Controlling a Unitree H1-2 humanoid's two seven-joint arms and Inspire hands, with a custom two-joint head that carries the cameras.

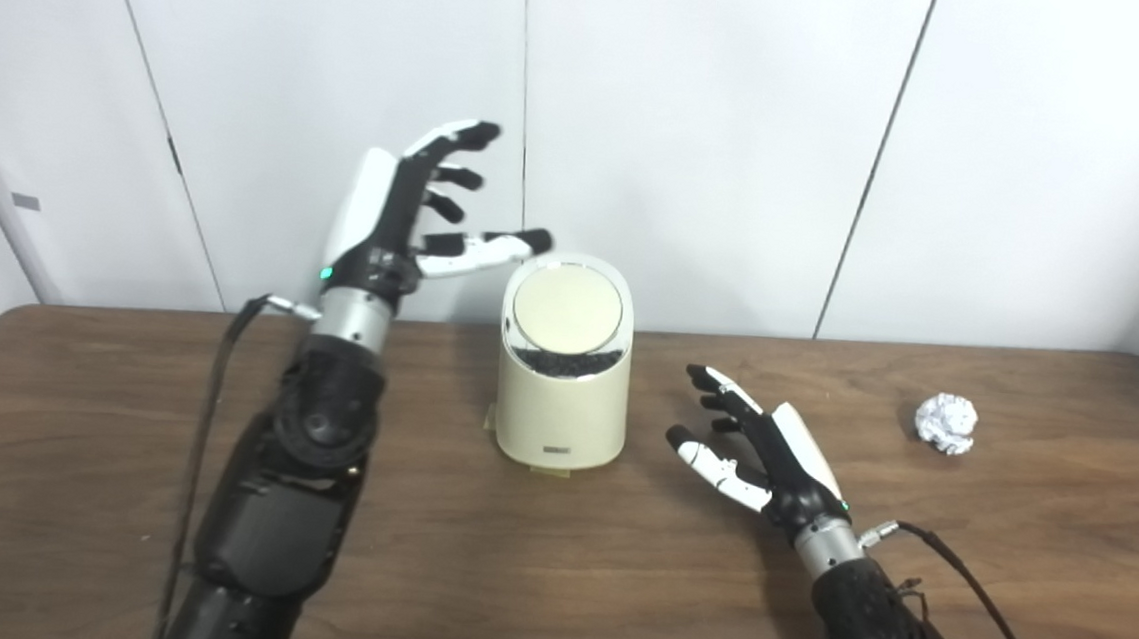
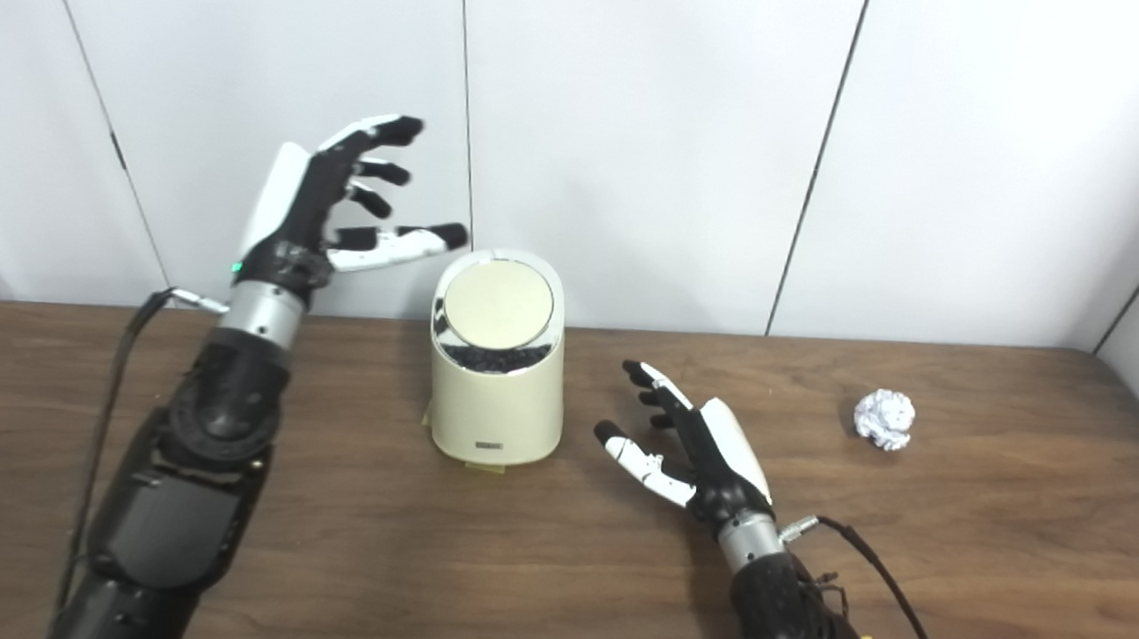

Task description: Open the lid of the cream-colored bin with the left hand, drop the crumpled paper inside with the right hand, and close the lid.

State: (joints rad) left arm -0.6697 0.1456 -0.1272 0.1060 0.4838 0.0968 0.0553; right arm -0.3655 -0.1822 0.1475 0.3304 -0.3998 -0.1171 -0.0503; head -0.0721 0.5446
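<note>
The left hand (image 1: pixel 407 213), black with white shells, is raised above the dark brown wooden worktop (image 1: pixel 551 579) with its fingers (image 1: pixel 462 137) spread wide and its thumb reaching out sideways; it holds nothing. Just past the thumb tip, to that hand's right and a little lower, stands the cream-colored cylindrical plastic bin (image 1: pixel 562 394), upright on the worktop, and the thumb tip sits near the bin's upper rim without clearly touching it. The bin's round cream lid (image 1: pixel 567 307), set in a shiny rim, slopes toward the camera and looks closed, with a dark strip showing along its lower edge. The right hand (image 1: pixel 761 453) hovers low over the worktop, palm turned toward the bin, fingers loosely apart and empty. The bin is to this hand's left, near but apart, with bare wood between them. On the right hand's other side, well apart from it and a little farther back, lies the crumpled ball of white paper (image 1: pixel 946 423), resting alone on the worktop. A black cable (image 1: pixel 972 588) trails from the right wrist, and another hangs from the left wrist. White wall panels (image 1: pixel 702 138) stand behind the worktop.
</note>
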